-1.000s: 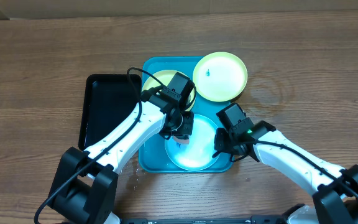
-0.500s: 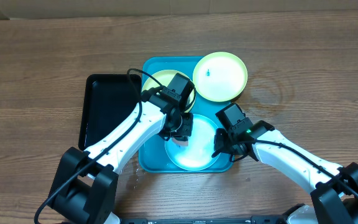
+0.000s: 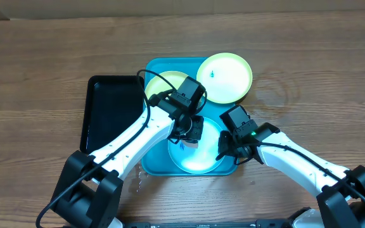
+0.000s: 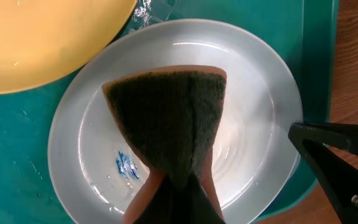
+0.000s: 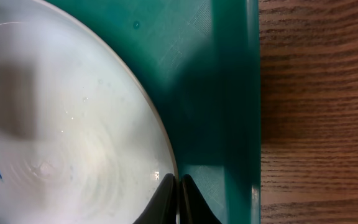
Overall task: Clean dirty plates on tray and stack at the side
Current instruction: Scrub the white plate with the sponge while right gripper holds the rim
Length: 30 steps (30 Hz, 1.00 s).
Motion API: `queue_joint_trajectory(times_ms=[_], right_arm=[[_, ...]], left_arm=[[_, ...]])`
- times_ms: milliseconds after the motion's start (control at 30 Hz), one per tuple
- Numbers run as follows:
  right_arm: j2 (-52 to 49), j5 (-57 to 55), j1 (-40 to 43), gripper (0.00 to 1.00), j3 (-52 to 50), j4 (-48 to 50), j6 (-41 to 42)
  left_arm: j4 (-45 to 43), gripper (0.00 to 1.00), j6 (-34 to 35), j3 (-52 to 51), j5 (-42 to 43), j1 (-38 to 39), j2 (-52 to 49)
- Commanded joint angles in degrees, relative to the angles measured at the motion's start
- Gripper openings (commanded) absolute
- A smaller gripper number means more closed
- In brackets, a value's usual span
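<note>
Shifted slightly rightward since the earlier view was the left gripper (image 3: 187, 130), clenched on a folded orange sponge with a dark green scouring face (image 4: 166, 118) over the round light blue plastic plate (image 4: 253, 112). That plate lay in the large turquoise plastic tray (image 5: 229, 93). At its rim the right gripper (image 5: 178, 198) was pinched shut. Hazards, as judged: the blue smear (image 4: 126, 167) sat beside the sponge and might be missed, and the wet plate could skid if the rim hold slipped.

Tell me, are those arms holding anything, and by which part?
Left jaws pinch a sponge by its folded end; right jaws pinch the light blue plate by its rim.
</note>
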<state>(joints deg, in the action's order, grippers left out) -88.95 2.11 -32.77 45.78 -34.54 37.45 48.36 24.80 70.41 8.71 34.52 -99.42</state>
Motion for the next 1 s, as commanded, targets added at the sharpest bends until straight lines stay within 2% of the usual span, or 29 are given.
queue_joint_trajectory(times_ms=[0, 267, 600, 967], right_arm=[[-0.3, -0.6, -0.2, 0.04, -0.1, 0.2, 0.0], [-0.3, -0.6, -0.2, 0.04, -0.1, 0.3, 0.0], [-0.3, -0.5, -0.2, 0.04, -0.1, 0.5, 0.1], [-0.3, -0.6, -0.2, 0.04, -0.1, 0.5, 0.0]], left_arm=[[-0.3, 0.04, -2.1, -0.6, -1.6, 0.3, 0.4], [0.8, 0.04, -2.0, -1.5, -4.7, 1.0, -0.1], [2.2, 0.04, 2.7, -3.0, -7.2, 1.5, -0.7], [-1.9, 0.04, 6.9, -7.0, -7.3, 1.9, -0.7]])
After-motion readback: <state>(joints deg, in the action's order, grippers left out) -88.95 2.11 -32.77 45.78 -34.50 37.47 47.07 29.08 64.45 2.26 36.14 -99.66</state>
